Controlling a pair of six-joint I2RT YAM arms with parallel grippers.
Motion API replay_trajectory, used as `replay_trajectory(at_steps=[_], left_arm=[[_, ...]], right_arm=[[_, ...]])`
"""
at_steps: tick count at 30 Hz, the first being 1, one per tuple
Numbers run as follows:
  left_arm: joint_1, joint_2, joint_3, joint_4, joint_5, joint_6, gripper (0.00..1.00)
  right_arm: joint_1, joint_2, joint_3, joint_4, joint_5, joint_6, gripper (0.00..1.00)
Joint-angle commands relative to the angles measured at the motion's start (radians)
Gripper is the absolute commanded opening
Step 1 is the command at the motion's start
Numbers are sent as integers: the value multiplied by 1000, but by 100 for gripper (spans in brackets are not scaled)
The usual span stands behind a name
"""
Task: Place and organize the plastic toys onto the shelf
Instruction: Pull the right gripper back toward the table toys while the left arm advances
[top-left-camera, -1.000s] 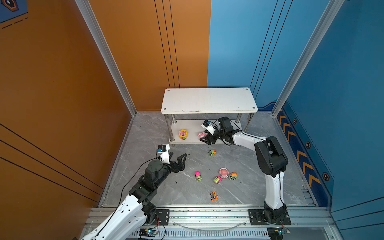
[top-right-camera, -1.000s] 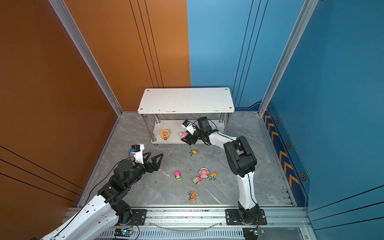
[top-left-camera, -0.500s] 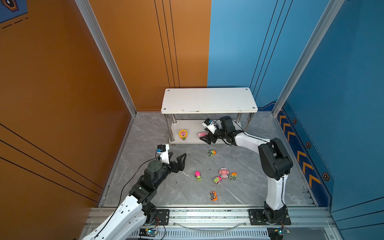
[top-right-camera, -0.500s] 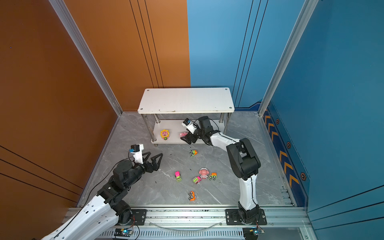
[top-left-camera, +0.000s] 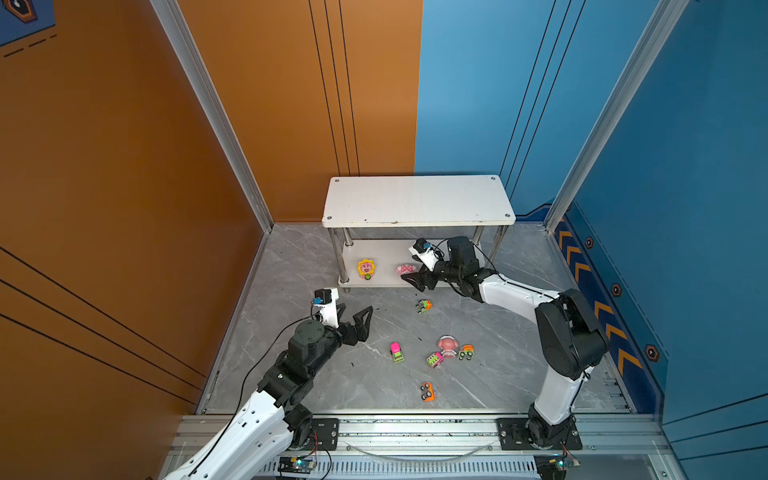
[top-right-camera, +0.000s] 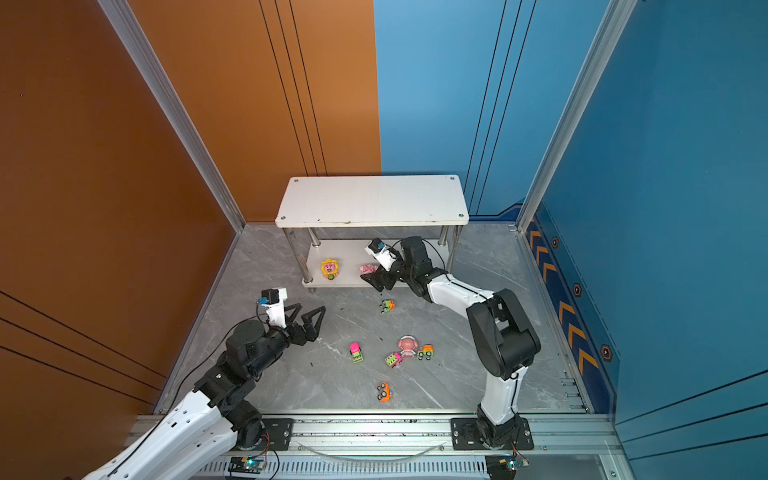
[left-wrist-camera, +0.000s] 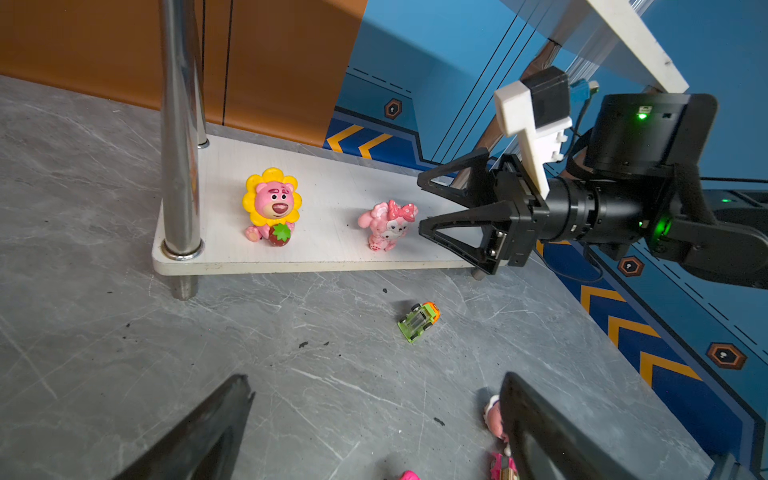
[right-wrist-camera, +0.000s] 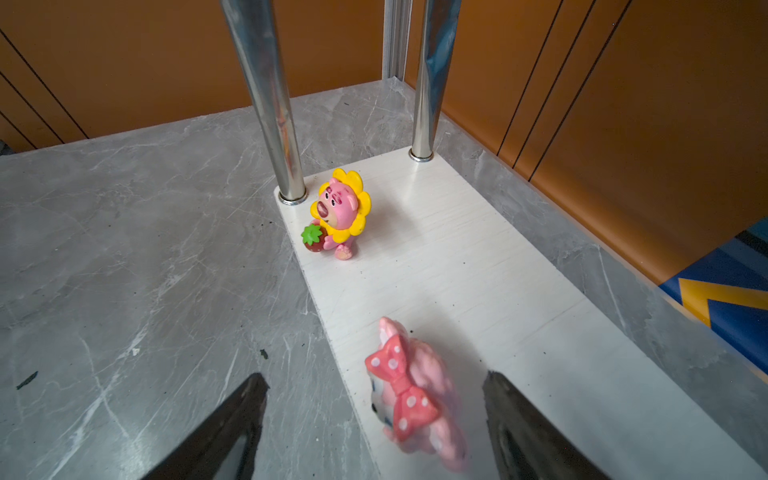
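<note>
Right pincer (left-wrist-camera: 420, 203) has opened wider by the bunny (left-wrist-camera: 388, 226) on the shelf (left-wrist-camera: 332, 187), wide like the left pincer (top-left-camera: 356, 308). Bunny looks light, hard, slippery: grab its middle.

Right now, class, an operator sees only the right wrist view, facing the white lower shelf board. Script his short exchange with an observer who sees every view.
Operator: How many plastic toys lie on the grey marbled floor?
Observer: Six: five small wheeled cars and one pink round-headed figurine.
Operator: Which lies nearest the shelf?
Observer: The green-and-orange toy car, just in front of the lower board.
Operator: And the left gripper?
Observer: The left gripper hangs open over the floor, holding nothing.
</note>
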Motion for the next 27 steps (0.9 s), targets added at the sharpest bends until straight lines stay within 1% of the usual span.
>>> replay_trajectory(at_steps=[1, 6, 8, 10, 12, 13, 15, 17, 19, 20, 23, 24, 26, 27], left_arm=[[7, -13, 2, 14, 15, -11, 95], [-5, -4, -6, 23, 60, -27, 92], [-19, 0, -10, 25, 72, -30, 90], [-40, 10, -14, 26, 77, -30, 89], [-67, 26, -18, 30, 77, -27, 89], [-82, 38, -17, 30, 75, -24, 89], [-111, 63, -19, 41, 71, -19, 89], [-145, 98, -23, 71, 64, -16, 89], [-170, 140, -21, 104, 69, -14, 88], [-183, 163, -14, 115, 67, -9, 88], [-214, 230, 3, 151, 69, -2, 88], [-223, 256, 8, 168, 75, -4, 82], [-243, 307, 22, 191, 89, -5, 77], [-256, 339, 36, 193, 96, -5, 74]], right_arm=[[32, -72, -89, 97, 66, 68, 83], [99, -176, -297, 252, 169, 212, 81], [140, -238, -375, 269, 236, 243, 78], [181, -317, -440, 241, 328, 287, 77], [204, -396, -477, 157, 428, 347, 72], [243, -436, -479, 63, 479, 372, 69], [272, -497, -462, -140, 604, 418, 63], [283, -546, -436, -358, 735, 492, 60], [277, -584, -413, -537, 826, 587, 53], [268, -603, -410, -616, 833, 635, 49], [258, -642, -428, -703, 799, 734, 45], [260, -644, -436, -713, 783, 760, 43], [260, -624, -454, -717, 734, 799, 38], [262, -600, -459, -720, 715, 817, 34]])
